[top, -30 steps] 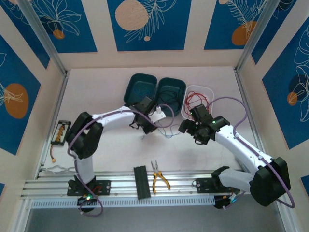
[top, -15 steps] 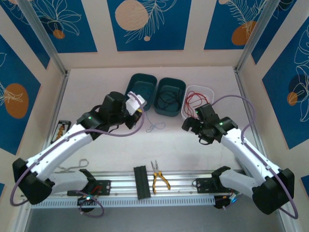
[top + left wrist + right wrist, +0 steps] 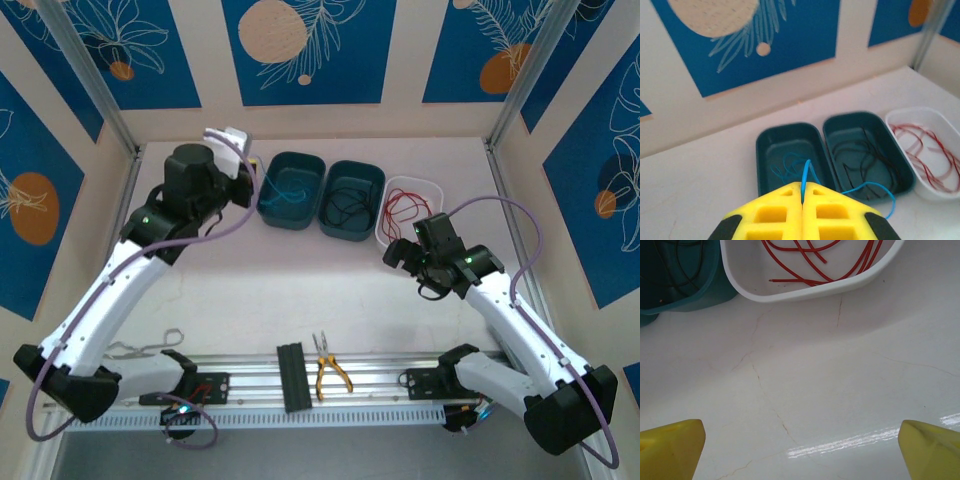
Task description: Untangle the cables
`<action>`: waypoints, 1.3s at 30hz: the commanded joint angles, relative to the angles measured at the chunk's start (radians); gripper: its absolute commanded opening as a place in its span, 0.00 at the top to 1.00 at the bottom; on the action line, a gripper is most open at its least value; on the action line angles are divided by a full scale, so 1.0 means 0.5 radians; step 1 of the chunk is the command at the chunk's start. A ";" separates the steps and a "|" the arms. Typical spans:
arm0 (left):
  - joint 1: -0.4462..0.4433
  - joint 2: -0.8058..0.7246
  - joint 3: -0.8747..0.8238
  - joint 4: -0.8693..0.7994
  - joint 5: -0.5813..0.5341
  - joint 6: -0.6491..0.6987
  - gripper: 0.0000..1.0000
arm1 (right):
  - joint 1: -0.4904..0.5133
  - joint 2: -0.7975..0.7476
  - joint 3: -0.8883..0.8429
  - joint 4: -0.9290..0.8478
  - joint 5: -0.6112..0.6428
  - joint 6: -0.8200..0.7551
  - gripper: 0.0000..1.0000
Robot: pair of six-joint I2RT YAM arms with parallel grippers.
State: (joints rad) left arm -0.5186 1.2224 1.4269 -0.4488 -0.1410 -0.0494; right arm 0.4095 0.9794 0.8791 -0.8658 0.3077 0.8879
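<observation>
Swung from mid-table out to ten o'clock, the left gripper [image 3: 803, 186] pinched the blue cable [image 3: 806, 172] tight, seemingly feeding it into the teal bin [image 3: 765, 150], while the right gripper [image 3: 800, 445] hung wide open, empty, beside the sorted red cables [image 3: 805, 252].

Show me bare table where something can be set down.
Free: the middle of the table, between the bins behind and the rail in front, left of the right pincer. Crowded: the bin row, and the rail near the pliers.

Bright, even overhead light; shadows soft.
In the right wrist view a white glare streak crosses the table [image 3: 805, 385] at five o'clock; the yellow fingers [image 3: 670, 447] at seven and five blur.
</observation>
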 commanded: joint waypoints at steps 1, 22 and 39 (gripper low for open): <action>0.104 0.146 0.115 0.147 0.050 -0.154 1.00 | -0.014 -0.040 0.017 -0.030 0.009 -0.034 0.01; 0.240 0.973 0.361 0.503 -0.023 -0.411 1.00 | -0.024 -0.035 -0.031 0.051 -0.042 -0.011 0.01; 0.133 1.463 0.344 0.621 -0.295 -0.561 1.00 | -0.021 -0.037 -0.055 0.041 -0.085 0.019 0.01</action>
State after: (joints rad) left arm -0.4423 1.9240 1.5921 -0.1535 -0.2562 -0.2916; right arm 0.4034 0.9722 0.8543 -0.8246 0.2806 0.8845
